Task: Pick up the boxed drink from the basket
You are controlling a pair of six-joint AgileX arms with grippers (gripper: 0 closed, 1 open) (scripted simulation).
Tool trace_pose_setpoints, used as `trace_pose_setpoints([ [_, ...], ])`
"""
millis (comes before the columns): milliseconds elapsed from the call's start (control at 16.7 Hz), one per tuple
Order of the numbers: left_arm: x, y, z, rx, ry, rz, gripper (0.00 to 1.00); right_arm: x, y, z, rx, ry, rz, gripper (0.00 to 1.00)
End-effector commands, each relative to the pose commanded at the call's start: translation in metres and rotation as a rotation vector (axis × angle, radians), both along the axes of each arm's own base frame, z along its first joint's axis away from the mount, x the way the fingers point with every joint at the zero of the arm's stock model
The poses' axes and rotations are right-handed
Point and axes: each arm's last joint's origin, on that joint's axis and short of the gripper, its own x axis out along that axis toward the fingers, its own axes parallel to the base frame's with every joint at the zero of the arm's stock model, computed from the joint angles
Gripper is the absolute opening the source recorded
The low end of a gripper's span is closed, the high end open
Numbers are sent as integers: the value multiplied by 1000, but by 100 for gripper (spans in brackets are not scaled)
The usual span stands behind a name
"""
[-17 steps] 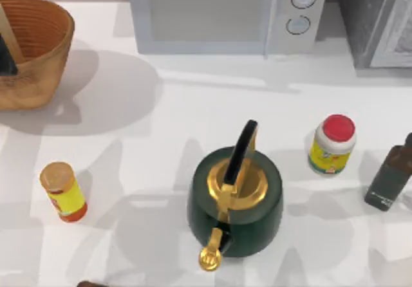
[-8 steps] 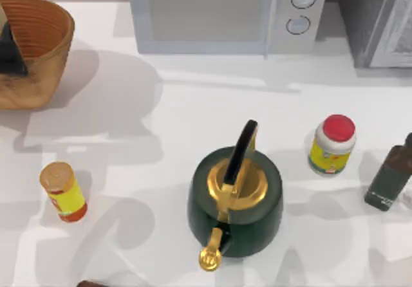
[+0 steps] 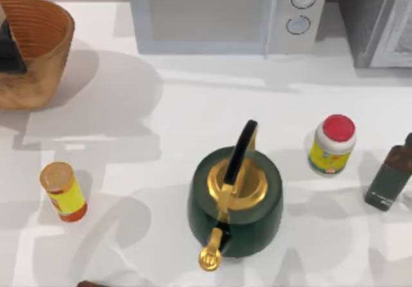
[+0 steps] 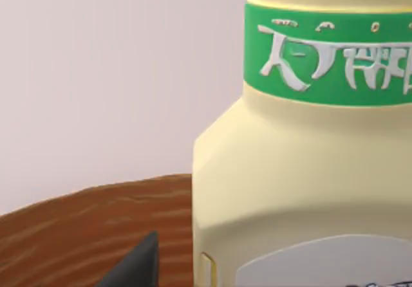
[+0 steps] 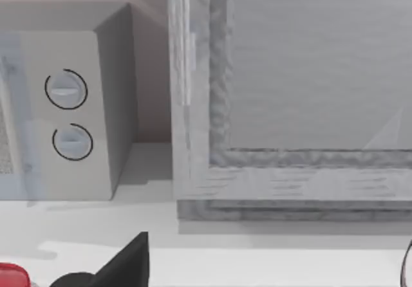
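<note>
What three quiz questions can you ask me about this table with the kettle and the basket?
1. True or false: the green kettle stands inside the basket.
2. Short answer: which arm's gripper is down in the basket, close to the boxed drink?
3. Fill in the word: the white jar to the right of the kettle has a ___ lid.

Key
1. False. The kettle stands on the table, far from the basket.
2. The left gripper.
3. Red.
</note>
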Motion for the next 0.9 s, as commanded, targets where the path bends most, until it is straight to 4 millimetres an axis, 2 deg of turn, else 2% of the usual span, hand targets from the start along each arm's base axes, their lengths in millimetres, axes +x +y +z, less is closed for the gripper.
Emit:
trace_pose_setpoints([
  [180, 9, 0, -5, -8, 20, 2, 100, 0, 0, 0, 0, 0, 0, 100],
  [600, 47, 1, -6, -8, 19, 2, 100, 0, 0, 0, 0, 0, 0, 100],
  [900, 50, 1, -6, -8, 19, 2, 100, 0, 0, 0, 0, 0, 0, 100],
])
